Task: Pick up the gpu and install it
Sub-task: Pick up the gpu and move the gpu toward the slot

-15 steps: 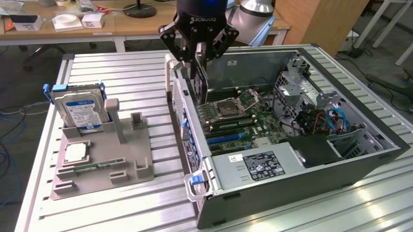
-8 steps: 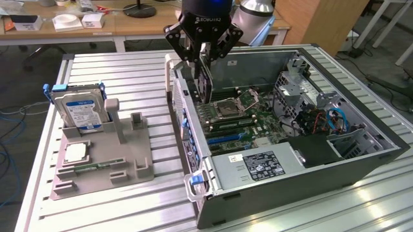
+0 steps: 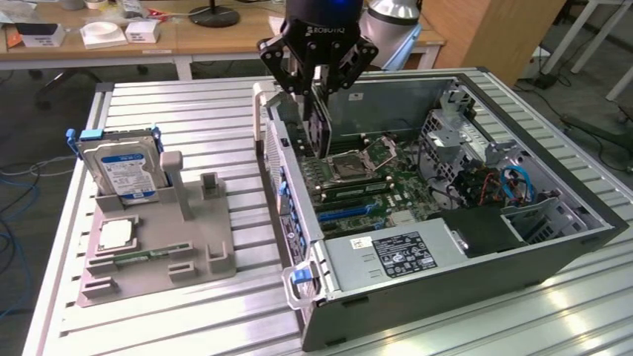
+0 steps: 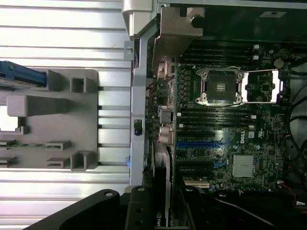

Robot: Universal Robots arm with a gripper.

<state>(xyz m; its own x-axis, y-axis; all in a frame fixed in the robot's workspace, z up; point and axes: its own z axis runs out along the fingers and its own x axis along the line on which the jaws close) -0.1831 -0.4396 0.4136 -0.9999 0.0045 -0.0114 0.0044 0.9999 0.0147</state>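
Exterior view: I had the pincer clamped on the gpu, which hung upright over the open case. So it was picked up, but not seated.

Wrist view: the gpu sat edge-on above the motherboard, and I'd say it wasn't in the blue slot yet.

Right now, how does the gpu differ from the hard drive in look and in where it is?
The gpu is a thin dark card; the hard drive is a thicker silvery box with a blue-white label. The gpu hangs in the gripper over the open computer case; the hard drive stands in the gray holder on the table. Both stand on edge, upright.
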